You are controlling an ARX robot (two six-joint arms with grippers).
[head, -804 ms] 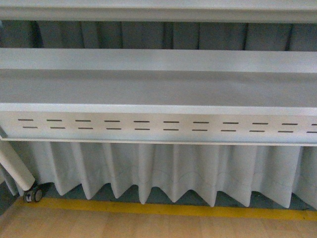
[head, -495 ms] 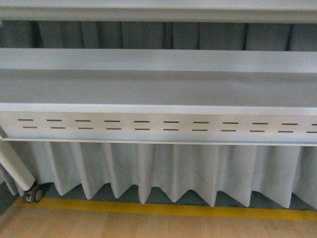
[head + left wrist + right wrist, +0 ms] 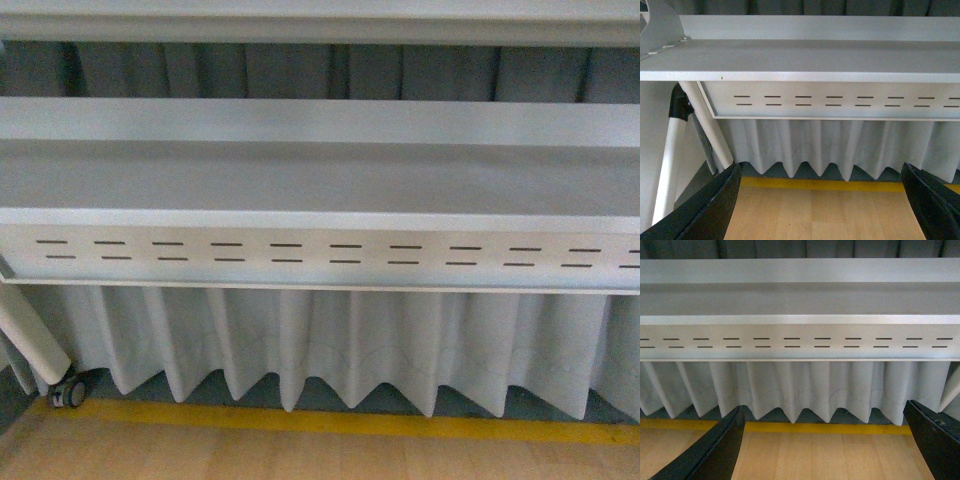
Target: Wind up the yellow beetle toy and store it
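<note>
You have no sight of the yellow beetle toy in any of the three views, so I cannot say where it lies. The front view looks at the edge of a white counter (image 3: 320,180), with its slotted panel (image 3: 320,255) below. A pleated curtain (image 3: 330,340) hangs under that, down to a yellow line (image 3: 330,422) on the wooden floor (image 3: 300,455). A caster (image 3: 68,392) sits low at the left.

Your left pincer (image 3: 820,172) stands wide, its dark fingers (image 3: 710,210) far apart with only curtain and floor between them. It holds nothing. A slanted white leg (image 3: 705,125) shows in its view. Your right pincer (image 3: 824,410) also stands wide and holds nothing, its fingers (image 3: 715,455) framing the same curtain.

I judge you to be at the very start: finding the toy, with the grasp and the winding not yet begun. What shows of the counter top carries no toy. The next move likely calls for a higher look, over the counter's edge or along the shelf above. Find the toy first, then pick which arm to send. Keep both pincers clear of the panel as you rise.
</note>
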